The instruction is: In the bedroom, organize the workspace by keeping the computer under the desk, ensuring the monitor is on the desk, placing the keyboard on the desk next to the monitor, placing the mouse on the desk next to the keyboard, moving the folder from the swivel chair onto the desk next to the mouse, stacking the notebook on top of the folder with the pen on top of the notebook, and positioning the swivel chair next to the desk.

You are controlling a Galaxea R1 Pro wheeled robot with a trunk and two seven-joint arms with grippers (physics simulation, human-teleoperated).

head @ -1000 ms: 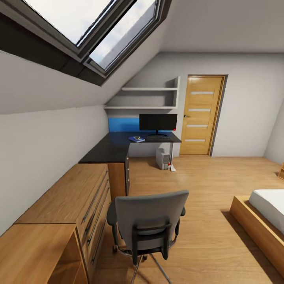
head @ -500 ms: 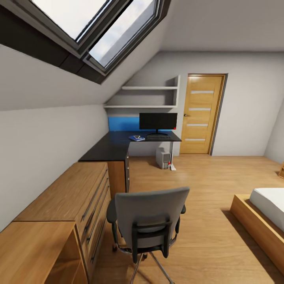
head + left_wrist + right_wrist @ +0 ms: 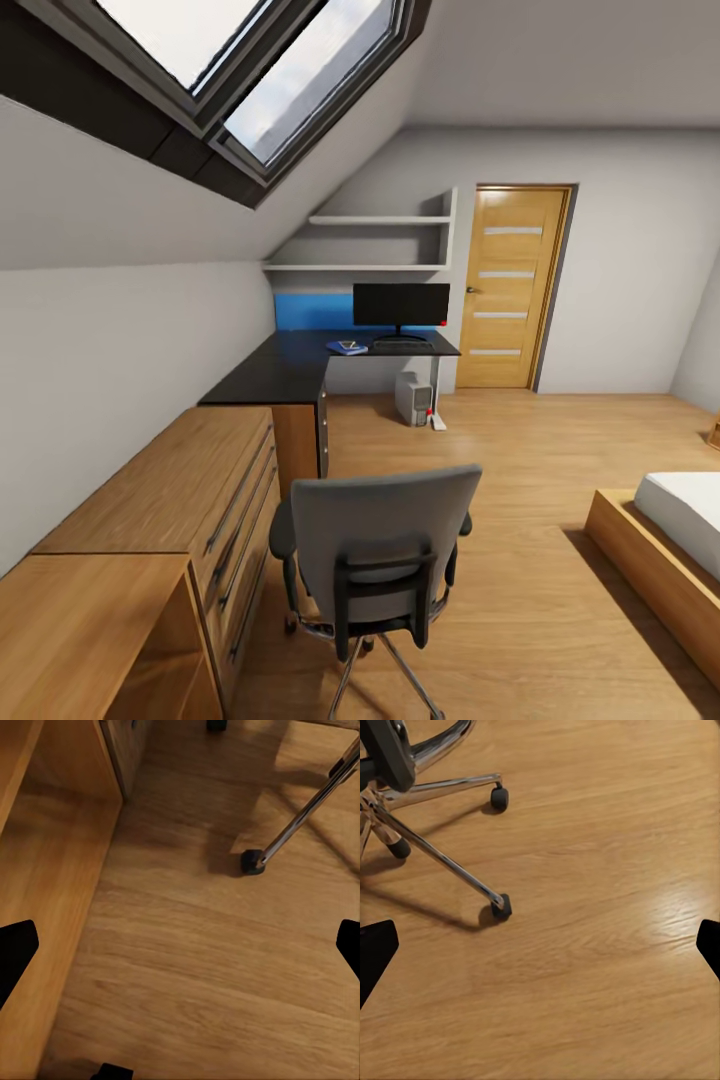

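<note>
This is a bedroom up under a roof, with a slanted wall and a big roof window [image 3: 250,70] that lets in sky light. There is a bed [image 3: 670,540] with a white mattress, a wooden door [image 3: 512,290], a wood floor [image 3: 520,480] and a long wooden drawer cabinet [image 3: 170,500]. A black desk [image 3: 290,370] in the far corner has a monitor [image 3: 400,305] on it, there is what looks like a computer [image 3: 413,398] under it, and a grey swivel chair [image 3: 380,550] stands near.
</note>
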